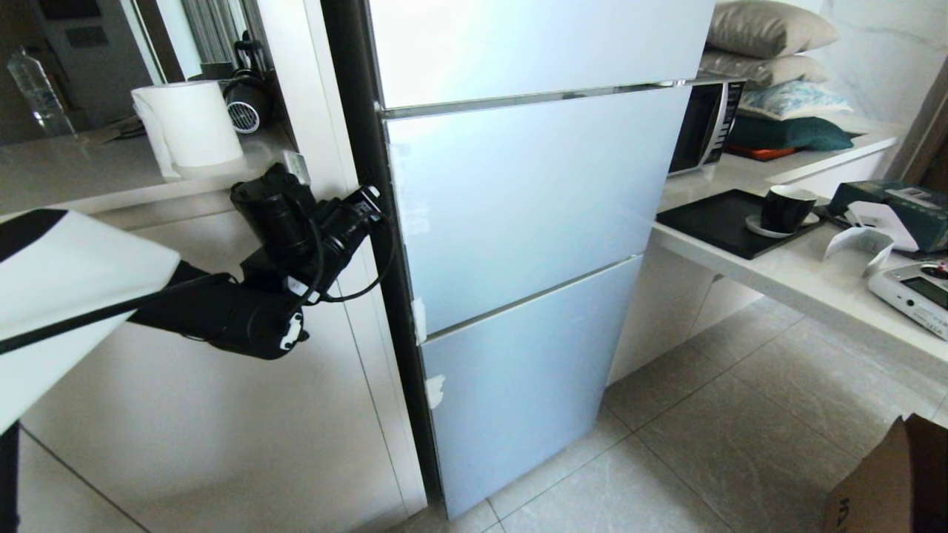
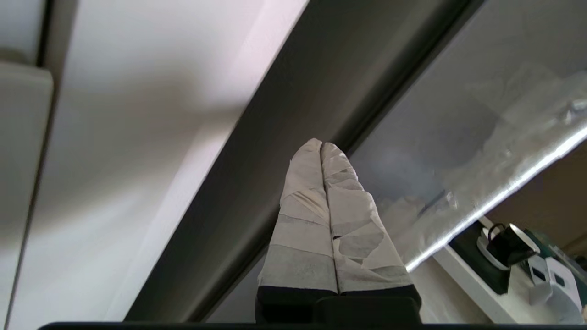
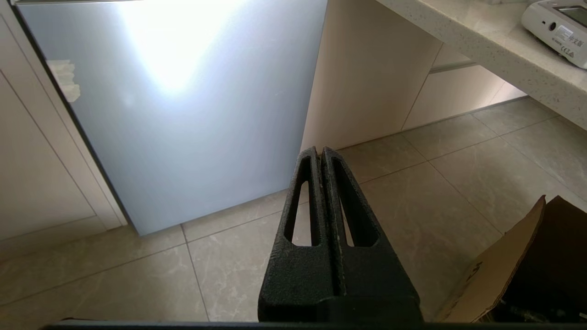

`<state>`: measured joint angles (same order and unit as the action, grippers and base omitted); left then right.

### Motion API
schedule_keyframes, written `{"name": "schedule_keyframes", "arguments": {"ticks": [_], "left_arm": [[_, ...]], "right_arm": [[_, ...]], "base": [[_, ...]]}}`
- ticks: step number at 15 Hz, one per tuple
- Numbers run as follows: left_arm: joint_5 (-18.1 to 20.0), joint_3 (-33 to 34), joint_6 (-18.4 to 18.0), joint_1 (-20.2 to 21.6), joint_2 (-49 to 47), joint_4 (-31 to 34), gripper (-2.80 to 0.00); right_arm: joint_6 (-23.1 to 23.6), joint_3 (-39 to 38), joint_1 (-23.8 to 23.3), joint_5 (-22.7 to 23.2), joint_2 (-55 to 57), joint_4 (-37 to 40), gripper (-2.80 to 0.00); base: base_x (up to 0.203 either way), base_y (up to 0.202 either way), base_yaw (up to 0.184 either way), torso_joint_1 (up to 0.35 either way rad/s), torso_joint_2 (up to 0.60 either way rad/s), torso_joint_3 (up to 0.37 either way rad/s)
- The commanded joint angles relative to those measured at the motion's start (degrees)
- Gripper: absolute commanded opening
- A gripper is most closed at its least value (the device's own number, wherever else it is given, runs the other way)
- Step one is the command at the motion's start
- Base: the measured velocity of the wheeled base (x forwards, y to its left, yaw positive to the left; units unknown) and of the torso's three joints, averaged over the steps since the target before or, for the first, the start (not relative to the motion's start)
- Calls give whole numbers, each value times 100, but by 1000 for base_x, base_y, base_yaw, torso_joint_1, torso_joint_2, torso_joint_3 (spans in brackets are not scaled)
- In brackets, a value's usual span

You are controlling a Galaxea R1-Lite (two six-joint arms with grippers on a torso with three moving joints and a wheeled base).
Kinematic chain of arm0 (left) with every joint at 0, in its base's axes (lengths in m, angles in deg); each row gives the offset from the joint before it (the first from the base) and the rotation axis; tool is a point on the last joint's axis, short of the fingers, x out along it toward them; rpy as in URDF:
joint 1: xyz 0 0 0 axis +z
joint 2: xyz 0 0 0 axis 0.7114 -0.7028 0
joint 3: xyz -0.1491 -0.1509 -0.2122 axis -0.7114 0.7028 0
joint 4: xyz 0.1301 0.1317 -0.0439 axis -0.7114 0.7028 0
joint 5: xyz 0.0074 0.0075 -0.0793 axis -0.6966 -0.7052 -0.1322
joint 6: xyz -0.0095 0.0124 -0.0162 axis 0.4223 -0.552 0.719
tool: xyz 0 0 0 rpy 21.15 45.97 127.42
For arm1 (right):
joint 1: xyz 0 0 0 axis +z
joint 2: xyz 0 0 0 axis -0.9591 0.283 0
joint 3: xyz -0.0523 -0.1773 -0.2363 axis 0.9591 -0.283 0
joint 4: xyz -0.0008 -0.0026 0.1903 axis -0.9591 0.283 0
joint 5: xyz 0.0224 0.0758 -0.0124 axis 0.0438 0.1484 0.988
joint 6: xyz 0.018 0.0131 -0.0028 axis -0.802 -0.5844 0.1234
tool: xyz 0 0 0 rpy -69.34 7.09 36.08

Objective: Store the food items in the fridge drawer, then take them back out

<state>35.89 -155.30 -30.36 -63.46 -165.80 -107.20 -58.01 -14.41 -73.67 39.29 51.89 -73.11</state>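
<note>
The fridge stands shut, with its pale blue door panels (image 1: 518,200) closed. The fridge drawer and the food items are hidden. My left gripper (image 1: 376,198) is raised at the left edge of the middle door panel. In the left wrist view its tape-wrapped fingers (image 2: 321,145) are pressed together, shut on nothing, with their tips at the dark side edge of the fridge (image 2: 275,151). My right gripper (image 3: 319,150) hangs low before the bottom door panel (image 3: 183,114), black fingers shut and empty, over the tiled floor.
A white cabinet (image 1: 222,444) flanks the fridge on the left. A counter (image 1: 800,274) on the right carries a black tray (image 1: 726,218), a dark cup (image 1: 786,209) and a microwave (image 1: 703,126). A cardboard box (image 1: 889,481) sits on the floor at lower right.
</note>
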Motion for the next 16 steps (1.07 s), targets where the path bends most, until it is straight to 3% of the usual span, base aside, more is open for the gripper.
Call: {"name": "schedule_keyframes", "arguments": {"ticks": [1, 9, 16], "left_arm": [[-19, -102, 1, -119, -89, -27, -280], [29, 0, 7, -290, -68, -54, -280], [405, 385, 7, -463, 97, -62, -280]], "right_arm": [[5, 4, -4, 5, 7, 1, -280], [5, 3, -1, 5, 7, 1, -280], [5, -2, 2, 5, 7, 9, -280]], "base": [[0, 0, 0, 0, 0, 0], [0, 0, 0, 0, 0, 0], [0, 0, 0, 0, 0, 0]]}}
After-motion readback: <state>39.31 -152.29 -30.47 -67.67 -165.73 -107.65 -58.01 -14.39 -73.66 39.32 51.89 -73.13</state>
